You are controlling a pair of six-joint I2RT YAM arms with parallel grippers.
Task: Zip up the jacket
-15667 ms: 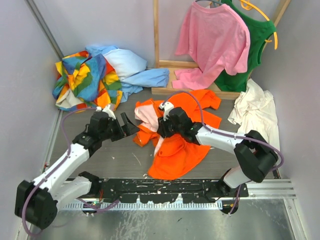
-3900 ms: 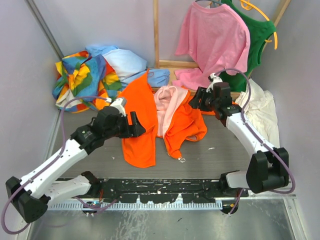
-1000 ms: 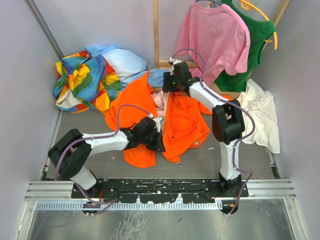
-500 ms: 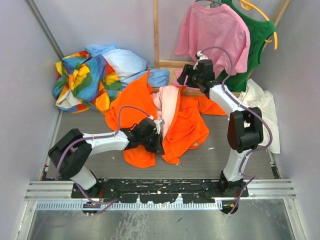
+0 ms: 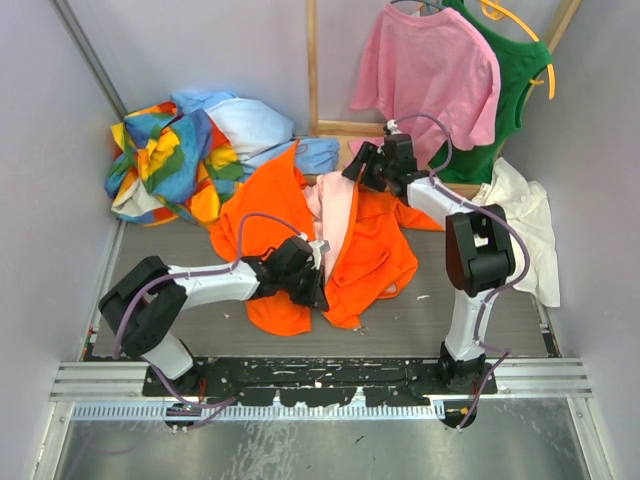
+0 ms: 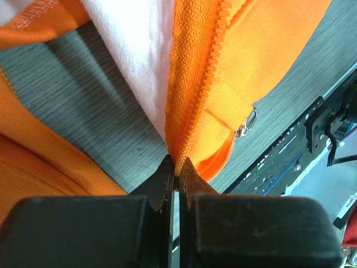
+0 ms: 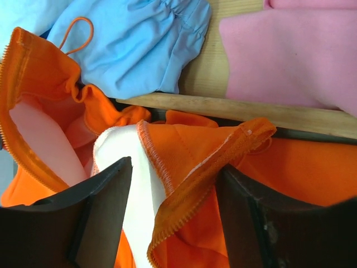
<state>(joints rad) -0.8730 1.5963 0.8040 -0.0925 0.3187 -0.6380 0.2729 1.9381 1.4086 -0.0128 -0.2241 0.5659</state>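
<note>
The orange jacket lies open on the table, its pale lining showing at the top middle. My left gripper sits low at the jacket's bottom hem, shut on the lower end of the zipper edge. The zipper teeth run up and away from the jaws, and the metal pull hangs just to their right. At the jacket's top my right gripper hovers open. In the right wrist view a folded orange zipper edge lies between its fingers, and the right-hand finger touches the fabric.
A multicoloured garment and light blue cloth are heaped at the back left. A pink T-shirt and a green garment hang at the back right on a wooden frame. White cloth lies along the right wall.
My right gripper swung right, then came back left and down to the jacket's top edge. The jacket's right panel shifted with it. The left gripper moved down and closed on the zipper edge.
</note>
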